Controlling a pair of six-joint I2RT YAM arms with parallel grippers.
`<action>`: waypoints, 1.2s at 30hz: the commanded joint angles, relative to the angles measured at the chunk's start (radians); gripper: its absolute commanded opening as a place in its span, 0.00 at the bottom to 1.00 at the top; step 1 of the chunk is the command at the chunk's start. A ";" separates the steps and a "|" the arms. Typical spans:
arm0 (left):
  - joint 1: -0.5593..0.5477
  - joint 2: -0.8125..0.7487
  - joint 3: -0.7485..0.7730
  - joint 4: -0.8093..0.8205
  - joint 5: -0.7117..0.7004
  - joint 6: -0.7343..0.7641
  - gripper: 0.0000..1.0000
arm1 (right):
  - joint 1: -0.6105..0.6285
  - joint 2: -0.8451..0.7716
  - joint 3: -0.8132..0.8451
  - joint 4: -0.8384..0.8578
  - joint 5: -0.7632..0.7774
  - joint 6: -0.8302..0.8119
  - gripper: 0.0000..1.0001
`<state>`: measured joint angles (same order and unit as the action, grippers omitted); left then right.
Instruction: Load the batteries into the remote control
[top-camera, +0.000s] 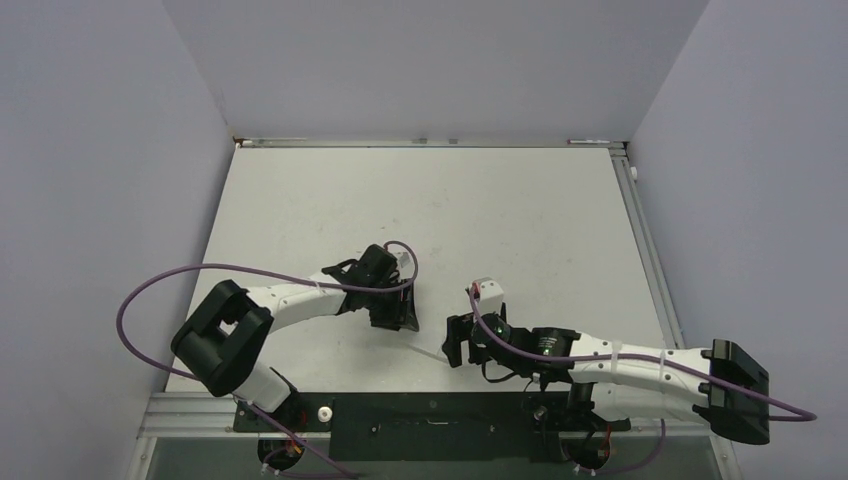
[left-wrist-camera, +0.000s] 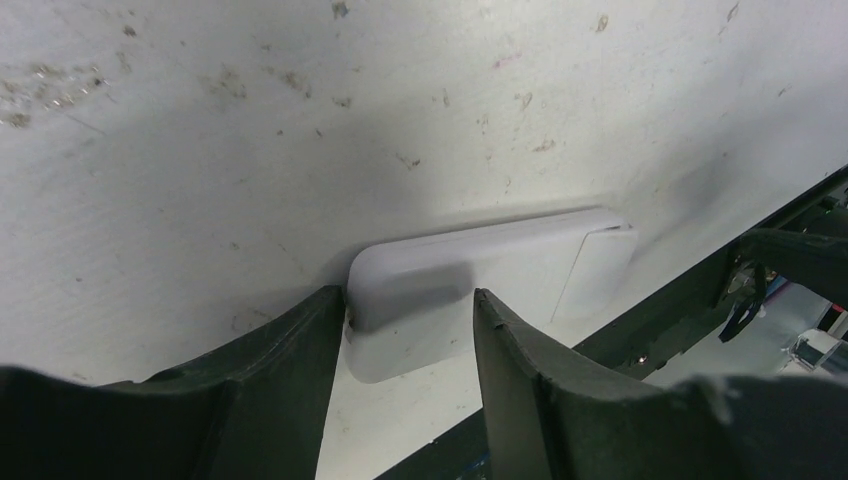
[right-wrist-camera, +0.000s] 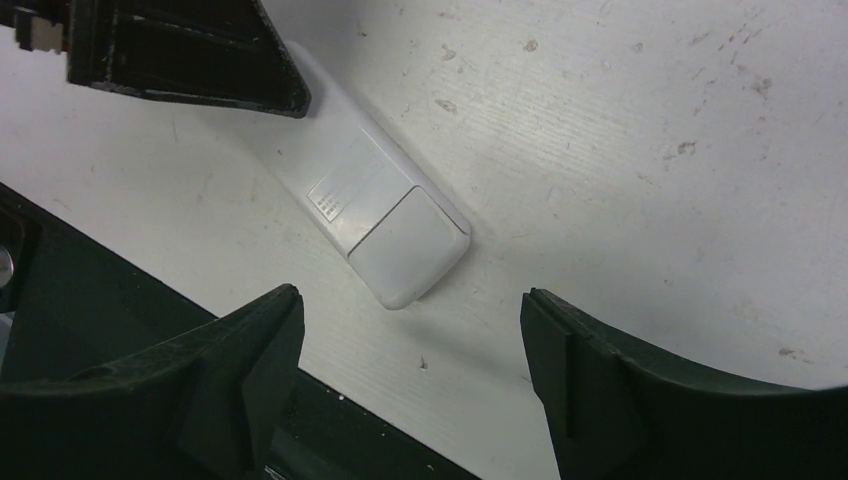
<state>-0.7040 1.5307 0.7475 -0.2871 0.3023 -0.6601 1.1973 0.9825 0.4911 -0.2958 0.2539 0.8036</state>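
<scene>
Left fingers (left-wrist-camera: 315, 330) right up at the lens, dark and set narrow, one at the end of the remote control (left-wrist-camera: 500, 265), the other over its back. The finger on the view's left touches its rounded corner, but whether they truly clamp it, can't tell. The remote lies flat on the scuffed white bench (left-wrist-camera: 250, 120), plain back up, close to the near edge between the two arms. At its other end the right fingers (right-wrist-camera: 275, 320) stand spread wide, flanking the end with the square panel (right-wrist-camera: 410, 245) and ribbed patch (right-wrist-camera: 326, 203), clear of it.
</scene>
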 joint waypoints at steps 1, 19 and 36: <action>-0.030 -0.047 -0.025 0.006 -0.019 -0.041 0.47 | -0.009 0.034 0.019 -0.013 -0.012 0.067 0.75; -0.055 -0.143 -0.076 -0.042 -0.035 -0.072 0.42 | -0.037 0.169 0.074 -0.019 0.016 0.186 0.42; -0.055 -0.125 -0.094 -0.030 -0.010 -0.046 0.36 | -0.047 0.257 0.104 -0.005 0.015 0.215 0.31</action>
<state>-0.7540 1.4170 0.6529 -0.3305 0.2729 -0.7235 1.1580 1.2278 0.5545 -0.3229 0.2466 1.0039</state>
